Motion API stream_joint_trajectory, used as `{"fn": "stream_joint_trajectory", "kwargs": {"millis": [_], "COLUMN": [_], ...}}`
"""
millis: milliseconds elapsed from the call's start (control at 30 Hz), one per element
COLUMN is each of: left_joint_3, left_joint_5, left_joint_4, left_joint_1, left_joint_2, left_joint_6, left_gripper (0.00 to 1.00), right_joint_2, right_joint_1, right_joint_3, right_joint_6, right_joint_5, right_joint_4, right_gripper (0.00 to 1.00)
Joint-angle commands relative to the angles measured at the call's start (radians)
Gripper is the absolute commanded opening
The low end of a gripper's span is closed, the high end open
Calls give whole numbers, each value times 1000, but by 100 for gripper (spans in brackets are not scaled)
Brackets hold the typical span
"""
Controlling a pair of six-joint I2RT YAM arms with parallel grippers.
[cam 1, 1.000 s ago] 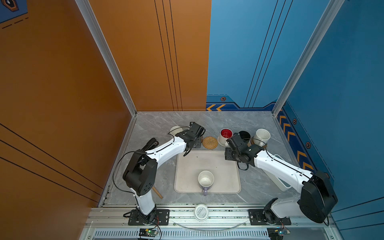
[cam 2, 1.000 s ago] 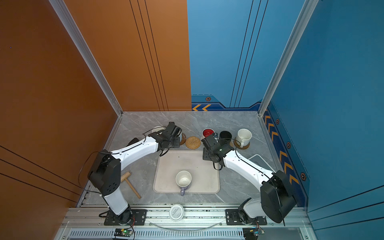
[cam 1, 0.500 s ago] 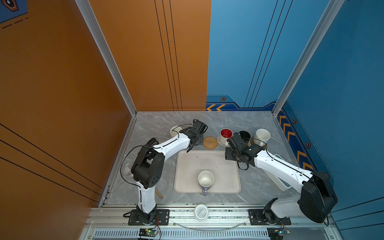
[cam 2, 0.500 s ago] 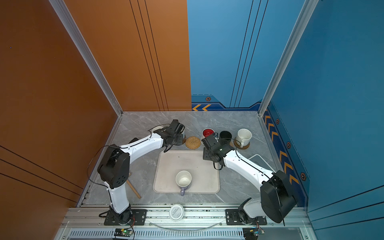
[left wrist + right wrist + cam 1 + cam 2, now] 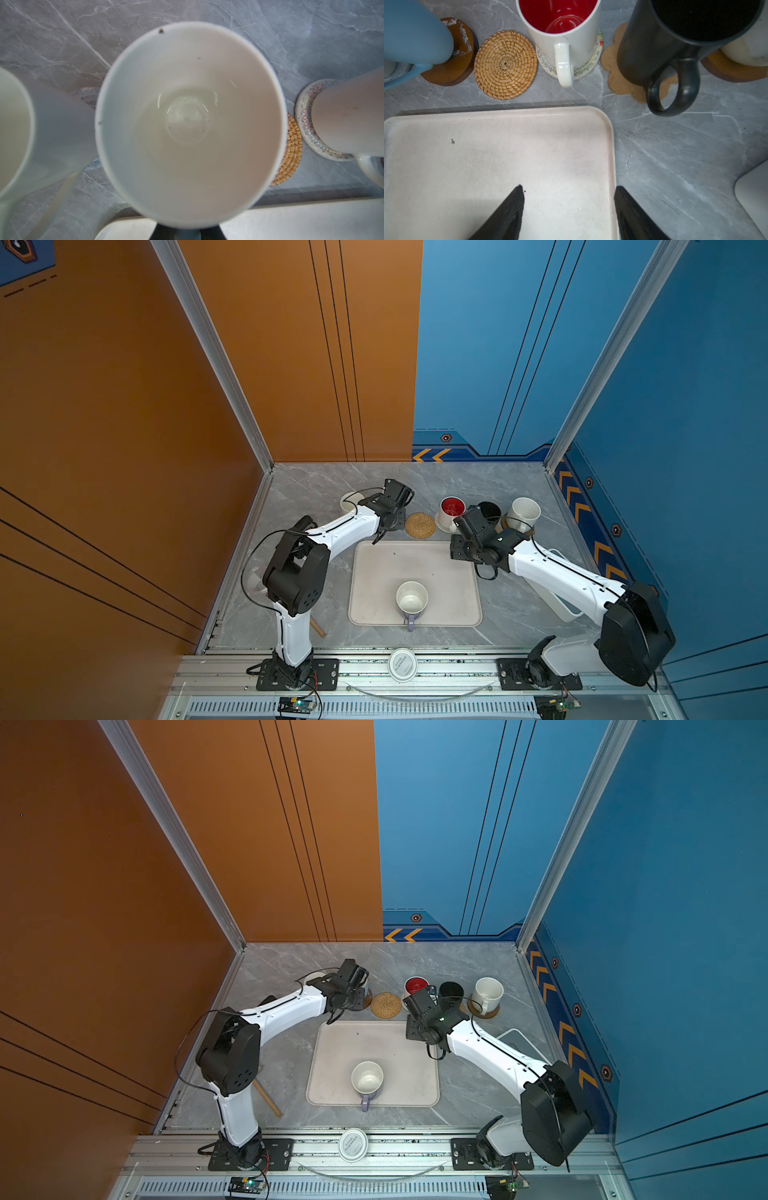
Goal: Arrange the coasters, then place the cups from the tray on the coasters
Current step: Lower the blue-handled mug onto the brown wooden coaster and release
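Note:
My left gripper [image 5: 388,520] is shut on the handle of the light blue cup [image 5: 415,31]. The cup's base meets a brown disc coaster [image 5: 454,66]; its white inside [image 5: 187,124] hides the jaws. My right gripper [image 5: 569,199] is open and empty above the tray's [image 5: 374,568] far right corner. A lavender cup [image 5: 411,599] stands on the tray. The rattan coaster [image 5: 505,64] is bare. The red-inside cup [image 5: 560,31] sits on the whitish woven coaster, the black cup [image 5: 664,41] on the paw coaster [image 5: 618,83], the speckled cup [image 5: 524,512] on a brown disc. A white cup [image 5: 351,502] stands far left.
A round white printed lid [image 5: 402,664] lies on the front rail. A wooden stick [image 5: 318,628] lies by the left arm's base. A white-and-grey holder [image 5: 561,605] sits under the right arm. Walls close in the back and both sides.
The left arm's elbow swung inward during the first half second while its gripper and the blue cup shifted slightly back by the brown disc. The right arm has not moved.

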Motion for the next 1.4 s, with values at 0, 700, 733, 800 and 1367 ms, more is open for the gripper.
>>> {"fn": "stream_joint_trajectory", "kwargs": {"millis": [0, 700, 733, 800, 1367], "left_joint_3": [41, 45, 47, 47, 16], "left_joint_5": [-5, 9, 9, 9, -4], "left_joint_4": [27, 1, 0, -2, -17], "left_joint_1": [10, 14, 15, 15, 15], "left_joint_2": [10, 27, 27, 28, -32], "left_joint_6": [12, 10, 11, 11, 12], "left_gripper": [0, 20, 21, 25, 35], "right_joint_2": [4, 32, 33, 37, 23], "right_joint_1": [-6, -8, -8, -7, 19], "right_joint_3": [-14, -10, -11, -10, 28], "right_joint_6": [18, 21, 22, 21, 17], "right_joint_5": [-10, -15, -15, -16, 30], "right_joint_4": [-14, -7, -5, -4, -39], "right_gripper": [68, 68, 68, 68, 68]}}
